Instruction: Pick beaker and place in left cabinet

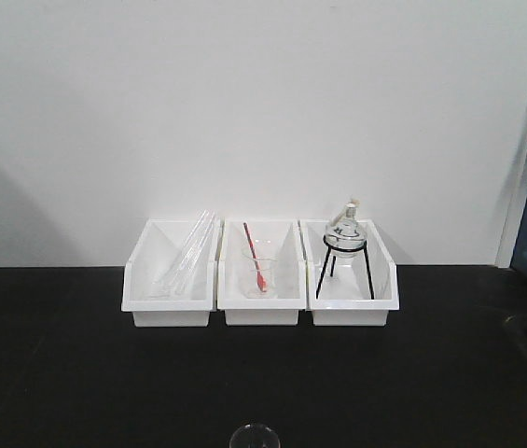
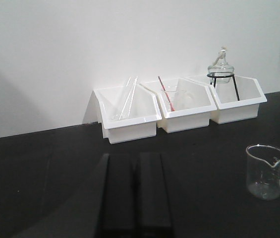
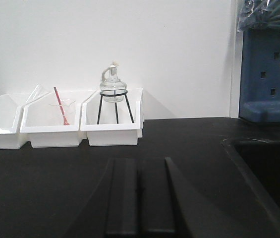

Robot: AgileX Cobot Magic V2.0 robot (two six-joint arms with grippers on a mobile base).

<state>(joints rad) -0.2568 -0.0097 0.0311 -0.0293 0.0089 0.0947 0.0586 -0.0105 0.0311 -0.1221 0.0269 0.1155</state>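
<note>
I see the beaker [image 2: 266,171] standing upright on the black tabletop [image 2: 45,163], all by itself. It is clear glass with a little spout on its rim. It looks empty.

In the left wrist view, it sits off to the right of my left end effector [image 2: 135,156], apart from it and not touching. The two black fingers of that end effector are pressed together and hold nothing. My right end effector [image 3: 140,161] has its fingers together too, with nothing between them. In its view, only a thin slice of the beaker shows at the left edge.

Farther back, well apart from the beaker, three white bins [image 1: 261,313] stand in a row against the white wall [image 1: 263,103], side by side. The left bin has long glass tubes [image 1: 193,247] leaning in it. The middle bin has another clear beaker with a red rod [image 1: 256,245] in it. The right bin has a round flask [image 1: 345,233] on a black tripod.
</note>
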